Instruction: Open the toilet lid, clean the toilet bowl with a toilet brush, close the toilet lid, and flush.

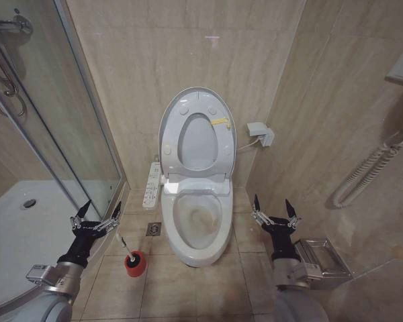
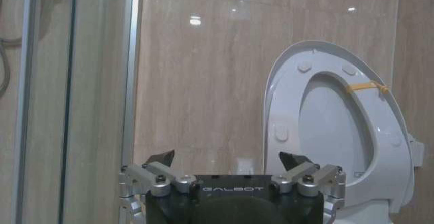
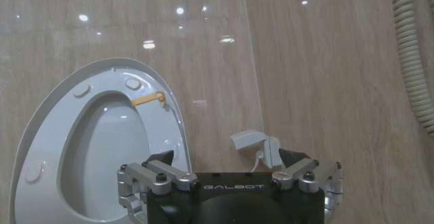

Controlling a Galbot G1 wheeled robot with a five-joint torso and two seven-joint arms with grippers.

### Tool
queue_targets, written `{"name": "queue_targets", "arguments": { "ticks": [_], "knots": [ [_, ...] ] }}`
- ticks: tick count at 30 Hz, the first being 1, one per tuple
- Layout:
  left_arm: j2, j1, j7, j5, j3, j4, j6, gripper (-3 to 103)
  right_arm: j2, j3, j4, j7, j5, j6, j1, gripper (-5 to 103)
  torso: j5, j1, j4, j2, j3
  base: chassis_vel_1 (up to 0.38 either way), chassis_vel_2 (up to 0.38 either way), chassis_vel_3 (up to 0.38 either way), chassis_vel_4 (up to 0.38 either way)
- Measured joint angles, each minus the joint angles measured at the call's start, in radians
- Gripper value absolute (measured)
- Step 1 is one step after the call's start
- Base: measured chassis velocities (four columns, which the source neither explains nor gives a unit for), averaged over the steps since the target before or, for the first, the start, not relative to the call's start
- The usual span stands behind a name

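— Any writing you can read here?

— One word, twice: "GALBOT", in pale capitals on the dark body of the left hand [image 2: 230, 159], between its two spread fingers, with the raised toilet lid [image 2: 291, 82] behind it and off to one side.

— And the second?

— The same "GALBOT" on the dark body of the right hand [image 3: 229, 155], again between parted fingers, in front of the wall, with the toilet lid [image 3: 68, 97] off to the left.

— The side control panel [image 1: 152, 185] beside the toilet lid [image 1: 188, 100]?

— It carries rows of small marks (too small to read). The yellow sticker [image 1: 219, 122] on the raised seat shows no legible letters either.
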Motion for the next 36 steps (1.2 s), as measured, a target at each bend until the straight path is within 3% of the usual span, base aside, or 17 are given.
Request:
{"name": "queue_targets", "arguments": {
  "ticks": [22, 36],
  "knots": [
    [0.0, -0.001, 0.0, 0.0, 0.0, 0.0, 0.0, 100, 0.0, 0.0, 0.0, 0.0, 0.0, 0.0, 0.001, 100, 0.0001, 0.001, -0.0001, 0.0, 0.0, -0.111, 0.104, 0.096, -0.107],
    [0.0, 0.0, 0.0, 0.0, 0.0, 0.0, 0.0, 100, 0.0, 0.0, 0.0, 0.0, 0.0, 0.0, 0.0, 100, 0.0, 0.0, 0.0, 0.0, 0.0, 0.027, -0.021, -0.02, 0.018]
  ]
}}
